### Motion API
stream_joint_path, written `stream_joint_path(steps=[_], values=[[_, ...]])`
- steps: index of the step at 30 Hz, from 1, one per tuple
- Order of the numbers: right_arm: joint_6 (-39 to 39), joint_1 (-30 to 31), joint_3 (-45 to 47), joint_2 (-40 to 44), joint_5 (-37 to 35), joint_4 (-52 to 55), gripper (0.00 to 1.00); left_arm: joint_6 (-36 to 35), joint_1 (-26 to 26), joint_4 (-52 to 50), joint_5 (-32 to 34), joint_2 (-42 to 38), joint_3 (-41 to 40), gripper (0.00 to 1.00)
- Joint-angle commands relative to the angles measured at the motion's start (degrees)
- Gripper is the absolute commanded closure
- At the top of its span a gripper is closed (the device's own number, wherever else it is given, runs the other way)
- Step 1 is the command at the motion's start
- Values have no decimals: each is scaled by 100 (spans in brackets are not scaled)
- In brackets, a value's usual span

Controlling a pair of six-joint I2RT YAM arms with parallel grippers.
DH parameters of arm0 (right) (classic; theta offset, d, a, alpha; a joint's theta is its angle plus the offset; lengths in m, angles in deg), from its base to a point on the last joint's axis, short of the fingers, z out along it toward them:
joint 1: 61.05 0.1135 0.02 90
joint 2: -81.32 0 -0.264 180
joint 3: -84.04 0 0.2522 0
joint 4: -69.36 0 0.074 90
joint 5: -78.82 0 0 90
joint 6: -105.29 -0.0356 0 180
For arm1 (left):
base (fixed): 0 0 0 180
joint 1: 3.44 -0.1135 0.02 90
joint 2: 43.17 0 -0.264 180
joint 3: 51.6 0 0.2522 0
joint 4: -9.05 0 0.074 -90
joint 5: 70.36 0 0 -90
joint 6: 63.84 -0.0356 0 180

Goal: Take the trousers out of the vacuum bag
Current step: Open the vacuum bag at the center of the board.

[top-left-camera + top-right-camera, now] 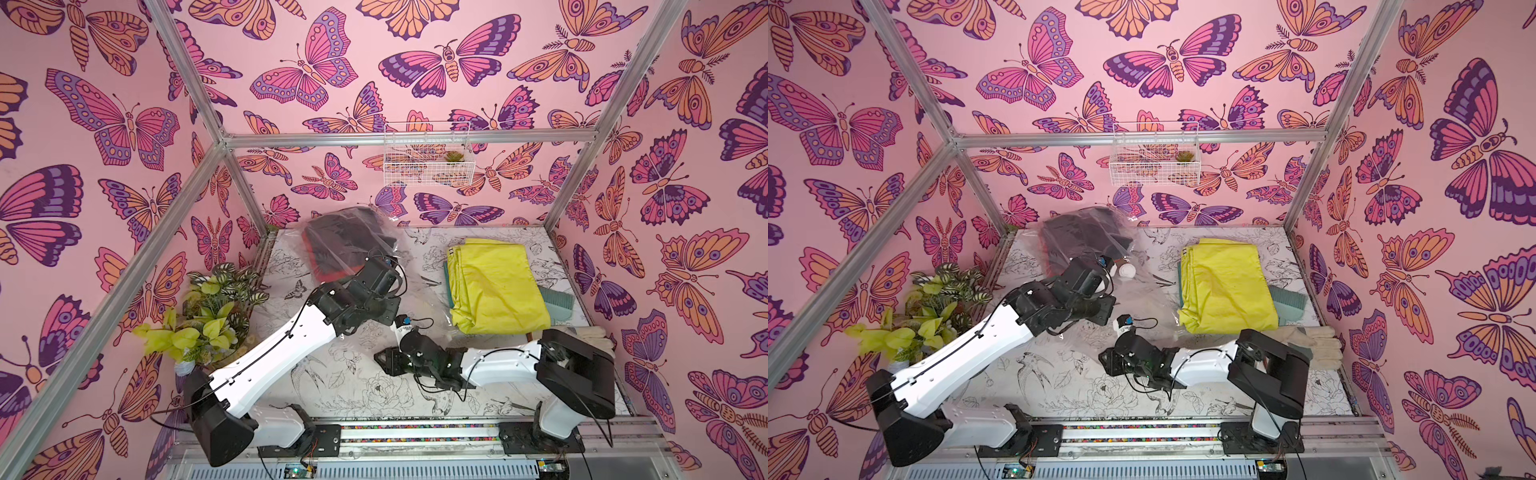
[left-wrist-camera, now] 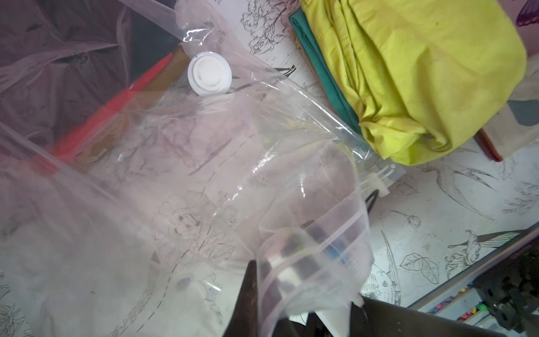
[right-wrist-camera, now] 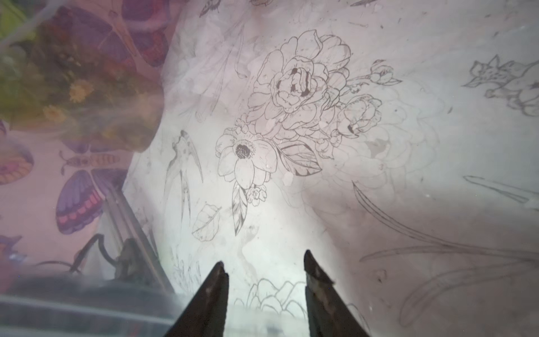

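While the left claw (image 2: 304, 287) is pinched shut on the bag (image 2: 204, 175) mouth, black trousers (image 1: 345, 237) lie deep inside the bag; the right claw (image 3: 264, 258), spread, should reach in to the cloth itself before closing.

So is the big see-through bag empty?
Not empty: black trousers, red trousers and brown trousers show through the vacuum bag; yellow trousers and teal trousers lie outside it, on the table.
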Motion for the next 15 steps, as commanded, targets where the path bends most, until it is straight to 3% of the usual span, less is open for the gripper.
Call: stream_joint_path(steps=[1,15], values=[[-490,32,-193,-192,-140,-553,57,67,18,-61,-433,-201,215,100],[-1088,-144,24,-208,-414,-718,58,18,-227,-188,446,318,121,95]])
